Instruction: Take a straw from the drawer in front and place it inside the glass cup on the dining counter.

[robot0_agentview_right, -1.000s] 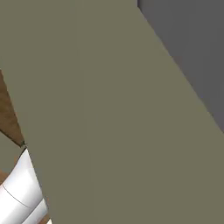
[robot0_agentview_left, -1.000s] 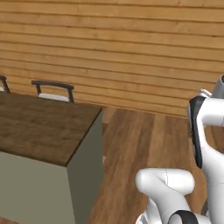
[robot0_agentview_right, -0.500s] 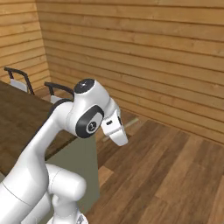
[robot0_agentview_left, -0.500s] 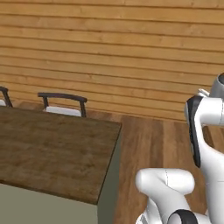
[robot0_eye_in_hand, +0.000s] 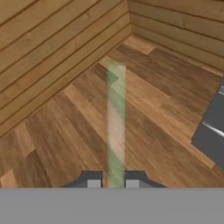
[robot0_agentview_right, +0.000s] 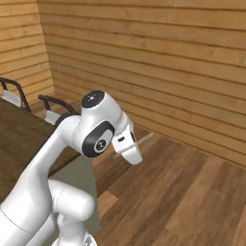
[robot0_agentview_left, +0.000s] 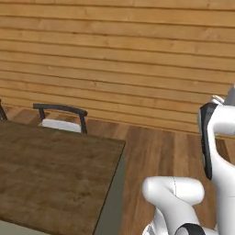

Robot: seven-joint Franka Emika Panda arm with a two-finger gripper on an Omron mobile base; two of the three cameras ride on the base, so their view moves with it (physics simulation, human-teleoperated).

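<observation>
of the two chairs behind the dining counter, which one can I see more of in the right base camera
The nearer chair, beside the robot's shoulder: its curved dark backrest and pale seat both show. The other chair sits at the left edge, partly cut off.

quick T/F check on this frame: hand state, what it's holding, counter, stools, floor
1. The hand is shut on the straw. True.
2. The straw is red. False: in the hand view it is pale green and translucent, running up from between the fingertips.
3. The dining counter has a dark brown wood-plank top. True.
4. The glass cup stands on the part of the counter seen from the left base view. False: no cup shows on that stretch of the top.
5. A stool with a dark curved backrest stands at the counter's far side. True.
6. The floor is grey tile. False: it is wood planks, as is the wall.
</observation>
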